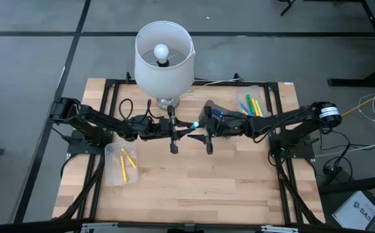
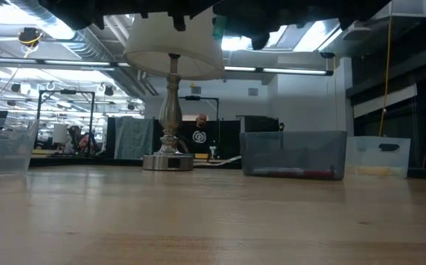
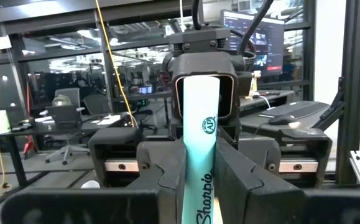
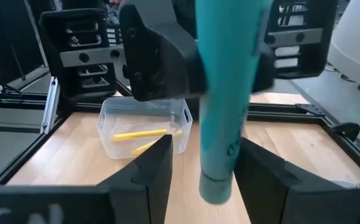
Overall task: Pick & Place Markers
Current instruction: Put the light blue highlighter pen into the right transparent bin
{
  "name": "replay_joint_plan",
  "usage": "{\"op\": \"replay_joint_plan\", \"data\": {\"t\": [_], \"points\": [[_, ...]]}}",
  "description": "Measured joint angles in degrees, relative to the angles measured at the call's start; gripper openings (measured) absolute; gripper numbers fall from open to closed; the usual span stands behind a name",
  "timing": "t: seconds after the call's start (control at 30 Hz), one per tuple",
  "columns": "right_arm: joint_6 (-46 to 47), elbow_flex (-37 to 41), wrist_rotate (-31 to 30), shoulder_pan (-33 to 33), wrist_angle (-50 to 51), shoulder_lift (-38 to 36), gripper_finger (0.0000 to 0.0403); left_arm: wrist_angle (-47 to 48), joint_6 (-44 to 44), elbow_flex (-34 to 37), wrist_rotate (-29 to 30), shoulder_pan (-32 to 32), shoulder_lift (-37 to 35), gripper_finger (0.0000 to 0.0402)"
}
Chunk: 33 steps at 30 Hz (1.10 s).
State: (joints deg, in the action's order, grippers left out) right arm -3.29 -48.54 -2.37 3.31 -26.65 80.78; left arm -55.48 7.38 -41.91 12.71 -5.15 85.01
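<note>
I am holding a teal marker (image 3: 199, 155) in my left gripper (image 1: 174, 148), fingers clamped on its barrel, above the middle of the table (image 1: 193, 188), nearer the far edge than the near one. The marker is standing roughly upright in front of my right gripper (image 1: 208, 149), which is hanging just beside it at the same height. In the right wrist view the marker's end (image 4: 226, 124) is sitting between my right fingers (image 4: 152, 165), which are standing apart on either side of it and are not pressing on it. So the marker is up in the air, carried by the left side alone, with the right side spread around its free end.

Near the left edge of the table a clear bin (image 1: 121, 163) is holding a couple of yellow markers (image 1: 124, 167). At the far right corner a second clear bin (image 1: 255, 103) is holding more markers (image 1: 252, 105), green, yellow and blue among them. A lamp (image 1: 164, 61) with a white shade is standing at the far edge, just behind my two grippers; in the low view its metal base (image 2: 168, 160) is resting on the wood.
</note>
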Motion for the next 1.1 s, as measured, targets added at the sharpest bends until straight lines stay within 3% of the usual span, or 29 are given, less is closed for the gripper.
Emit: {"op": "replay_joint_plan", "data": {"t": [0.2,0.4,0.63,0.9,1.1], "points": [[0.0,-0.6,0.0,0.0,0.0,0.2,0.0146,0.1,0.3,0.0,0.0,0.0,0.0,0.0055],[0.7,-0.6,-0.4,0.0,0.0,0.2,0.0069,0.2,0.3,0.0,-0.1,0.0,0.0,0.0058],[1.7,-0.6,-0.2,0.0,1.3,0.2,0.0068,1.8,-1.0,0.0,0.6,0.0,0.0,0.0083],[3.6,-0.6,-0.9,0.0,2.5,0.1,0.0068,6.4,0.5,0.0,1.8,0.0,-0.2,0.0146],[5.3,-0.6,-1.5,0.0,2.7,0.1,0.0068,13.0,0.5,0.0,5.0,-0.1,-4.0,0.0177]]}}
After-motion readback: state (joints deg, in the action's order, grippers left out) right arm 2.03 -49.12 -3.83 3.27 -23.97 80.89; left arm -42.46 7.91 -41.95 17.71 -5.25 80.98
